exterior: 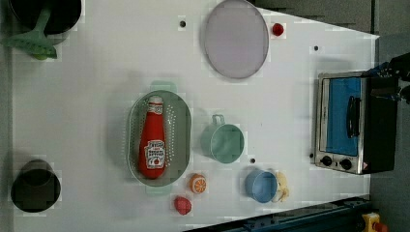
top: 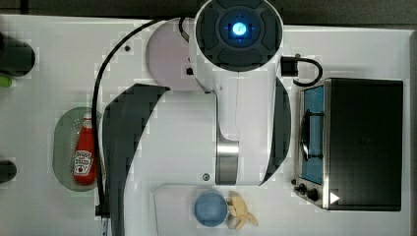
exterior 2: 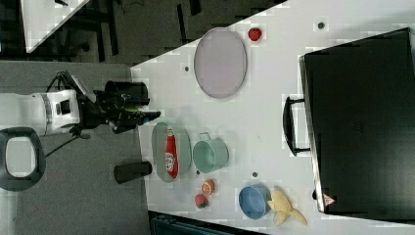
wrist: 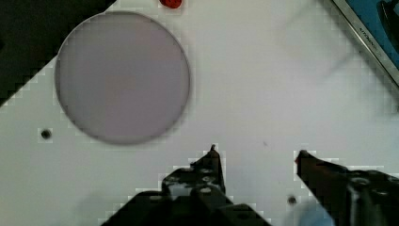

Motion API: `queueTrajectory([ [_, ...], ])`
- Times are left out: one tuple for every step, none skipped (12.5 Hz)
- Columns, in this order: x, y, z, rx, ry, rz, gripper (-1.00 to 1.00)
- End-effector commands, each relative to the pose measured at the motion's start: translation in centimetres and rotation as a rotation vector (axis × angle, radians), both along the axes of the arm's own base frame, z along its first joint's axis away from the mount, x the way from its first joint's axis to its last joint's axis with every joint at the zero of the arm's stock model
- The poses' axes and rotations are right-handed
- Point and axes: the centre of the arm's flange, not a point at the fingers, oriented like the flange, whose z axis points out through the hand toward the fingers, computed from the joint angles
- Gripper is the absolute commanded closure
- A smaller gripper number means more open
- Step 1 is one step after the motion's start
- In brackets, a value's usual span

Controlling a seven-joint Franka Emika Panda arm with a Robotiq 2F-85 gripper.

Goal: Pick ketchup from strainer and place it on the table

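Note:
The ketchup (exterior: 153,143), a red squeeze bottle with a white cap, lies lengthwise in the pale green strainer (exterior: 183,126) on the white table (exterior: 96,96). The top view has the ketchup (top: 83,155) in the strainer (top: 63,142) at the top view's left, beside the arm. In the right view my gripper (exterior 2: 149,116) hangs high above the table, apart from the ketchup (exterior 2: 171,154) and the strainer (exterior 2: 159,142). In the wrist view my gripper (wrist: 258,151) is open over bare table with nothing between its fingers.
A teal cup (exterior: 223,141) stands beside the strainer. Near it are an orange (exterior: 197,183), a strawberry (exterior: 182,205) and a blue bowl (exterior: 260,186). A pink plate (exterior: 235,38), a toaster oven (exterior: 348,123) and a black cup (exterior: 35,186) stand farther off.

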Motion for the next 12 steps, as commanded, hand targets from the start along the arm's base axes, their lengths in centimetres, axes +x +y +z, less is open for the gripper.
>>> queueTrajectory([
  [-3.8,-0.7,5.2,0.013,-0.001,-0.038,-0.59],
  [-3.8,0.1,5.1,0.015,-0.001,-0.024,-0.82],
  [-3.6,1.6,4.9,0.016,0.002,0.002,-0.99],
  [-3.6,3.7,4.5,0.016,0.009,0.041,-1.00],
  [-3.6,6.4,4.0,0.015,0.018,0.090,-1.00],
  [-3.7,9.3,3.5,0.013,0.028,0.143,-1.00],
  [-4.1,12.3,3.0,0.012,0.038,0.199,-1.00],
  [-4.6,15.5,2.5,0.011,0.042,0.258,-1.00],
  [-5.1,18.7,2.0,0.014,0.036,0.314,-1.00],
  [-5.7,21.6,1.4,0.018,0.037,0.367,-1.00],
  [-6.5,24.4,0.6,0.023,0.048,0.421,-1.00],
  [-7.4,27.0,-0.4,0.027,0.068,0.475,-1.00],
])
